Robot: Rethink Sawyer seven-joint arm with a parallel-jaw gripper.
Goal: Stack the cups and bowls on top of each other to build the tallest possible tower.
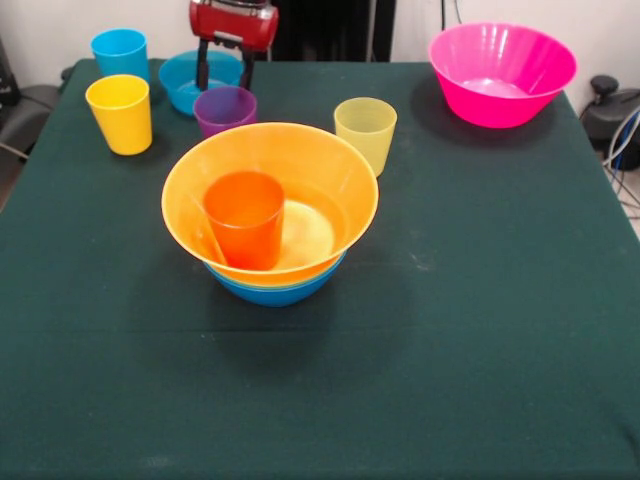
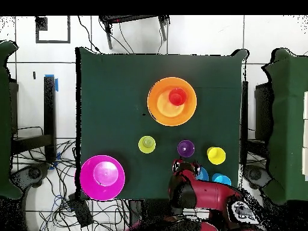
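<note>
The tower stands mid-table: a medium blue bowl (image 1: 275, 292) as base, the large orange-yellow bowl (image 1: 310, 160) nested in it, and the orange cup (image 1: 245, 218) upright inside. In the overhead view the bowl (image 2: 161, 108) and the cup (image 2: 177, 96) show too. My gripper (image 1: 224, 72) is open and empty at the table's far side, over the small blue bowl (image 1: 185, 82) and just behind the purple cup (image 1: 225, 108). It shows in the overhead view (image 2: 184, 165) too. The blue cup (image 1: 120, 52), yellow cup (image 1: 120, 112) and pale yellow-green cup (image 1: 365, 132) stand loose. No green bowl is in view.
The large pink bowl (image 1: 500, 72) sits alone at the far right corner in the front view, and at the lower left in the overhead view (image 2: 102, 177). The dark green cloth (image 1: 450, 330) covers the table. Cables and dark gear lie beyond its edges.
</note>
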